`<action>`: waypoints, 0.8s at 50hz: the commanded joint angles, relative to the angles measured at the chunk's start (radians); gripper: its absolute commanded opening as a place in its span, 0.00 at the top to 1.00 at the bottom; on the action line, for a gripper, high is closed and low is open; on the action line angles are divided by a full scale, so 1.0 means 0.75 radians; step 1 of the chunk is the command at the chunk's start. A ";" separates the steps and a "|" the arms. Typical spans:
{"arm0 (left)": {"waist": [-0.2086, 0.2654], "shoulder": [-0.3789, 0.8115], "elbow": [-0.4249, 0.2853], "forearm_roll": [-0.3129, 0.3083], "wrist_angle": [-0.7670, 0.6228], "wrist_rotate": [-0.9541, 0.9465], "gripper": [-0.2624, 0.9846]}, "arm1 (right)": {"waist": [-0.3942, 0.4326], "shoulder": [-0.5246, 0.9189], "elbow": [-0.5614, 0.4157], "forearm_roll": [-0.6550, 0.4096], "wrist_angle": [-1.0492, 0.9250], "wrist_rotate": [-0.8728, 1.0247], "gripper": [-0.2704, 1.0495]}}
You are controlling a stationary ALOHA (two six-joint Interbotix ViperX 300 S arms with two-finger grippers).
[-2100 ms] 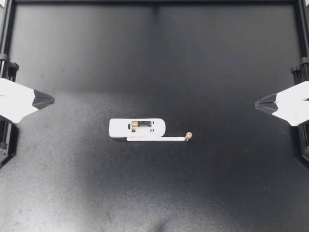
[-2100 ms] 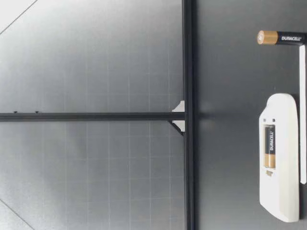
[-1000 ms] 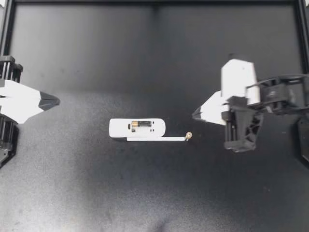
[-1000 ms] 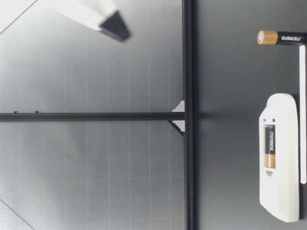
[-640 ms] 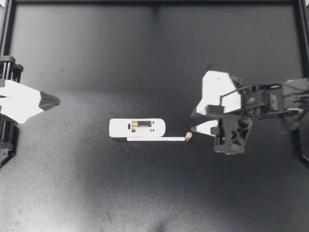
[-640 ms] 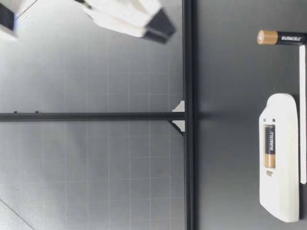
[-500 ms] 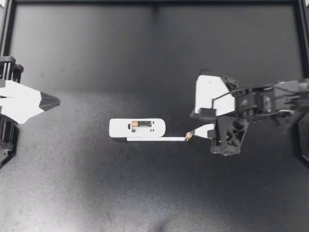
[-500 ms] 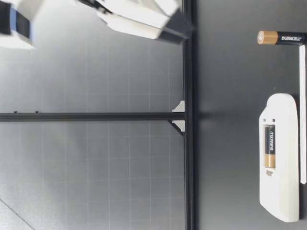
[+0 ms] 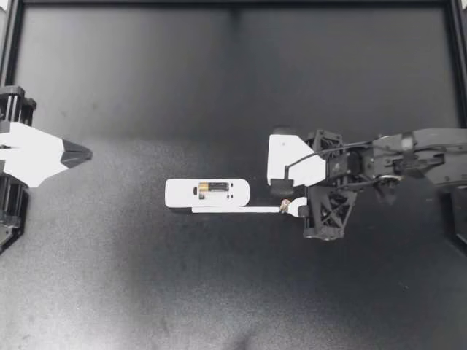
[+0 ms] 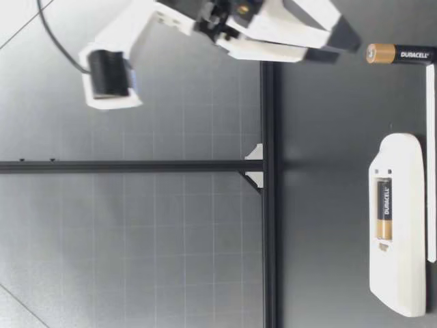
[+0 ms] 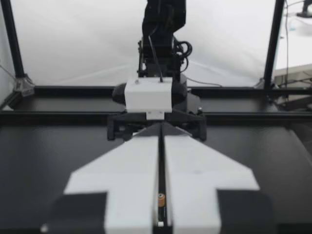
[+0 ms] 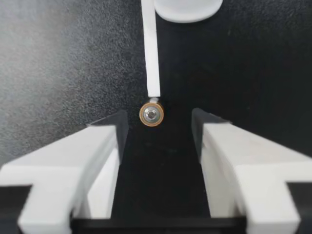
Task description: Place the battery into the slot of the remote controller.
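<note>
The white remote [image 9: 207, 193] lies face down in the middle of the table with one battery [image 9: 213, 187] in its open slot. A thin white strip [image 9: 237, 210] runs along its near side. At the strip's end a loose battery [image 9: 286, 203] stands upright, gold end up. My right gripper [image 9: 284, 198] hangs open over it; in the right wrist view the battery [image 12: 152, 114] shows end-on just ahead of the gap between the fingers [image 12: 109, 141]. In the low view the right gripper [image 10: 345, 44] is just above the battery's [image 10: 399, 54] top. My left gripper [image 9: 73, 153] is shut at the left edge.
A black frame [image 9: 233, 4] borders the dark table. In the low view the remote [image 10: 399, 225] lies farther from the camera than the standing battery. The left wrist view looks past its shut gripper [image 11: 161, 131] at my right arm [image 11: 156, 97].
My right arm has come in from the right and sunk toward the standing battery, and its gripper has gone from shut to wide open. The left arm has shifted slightly; the remote and battery have not moved.
</note>
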 commanded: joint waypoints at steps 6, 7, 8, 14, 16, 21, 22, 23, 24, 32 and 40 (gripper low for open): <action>0.002 0.010 -0.016 -0.002 -0.010 -0.002 0.93 | -0.008 0.025 -0.039 -0.004 -0.014 -0.002 0.39; 0.002 0.010 -0.016 0.000 -0.010 -0.002 0.93 | -0.006 0.031 -0.039 -0.004 -0.014 -0.002 0.39; 0.002 0.010 -0.016 -0.002 -0.010 -0.002 0.93 | -0.006 0.035 -0.043 -0.004 -0.014 -0.002 0.39; 0.002 0.010 -0.016 0.000 -0.010 0.000 0.93 | -0.006 0.055 -0.053 -0.002 -0.010 -0.002 0.39; 0.002 0.010 -0.016 0.000 -0.010 0.000 0.93 | -0.006 0.061 -0.057 -0.002 -0.010 -0.002 0.39; 0.002 0.010 -0.016 0.000 -0.010 0.000 0.93 | -0.006 0.074 -0.057 -0.004 -0.004 -0.002 0.39; 0.002 0.010 -0.016 -0.002 -0.010 0.000 0.93 | -0.006 0.074 -0.057 -0.002 -0.002 -0.002 0.39; 0.002 0.010 -0.014 0.000 -0.010 0.000 0.93 | -0.006 0.076 -0.057 -0.002 -0.002 -0.002 0.39; 0.002 0.010 -0.014 0.000 -0.010 0.000 0.93 | -0.006 0.078 -0.057 -0.004 -0.002 -0.002 0.39; 0.002 0.010 -0.012 -0.002 -0.010 0.000 0.93 | -0.002 0.092 -0.059 -0.002 0.000 0.000 0.40; 0.002 0.010 -0.010 0.000 -0.010 0.000 0.93 | 0.010 0.102 -0.063 -0.002 0.000 0.000 0.43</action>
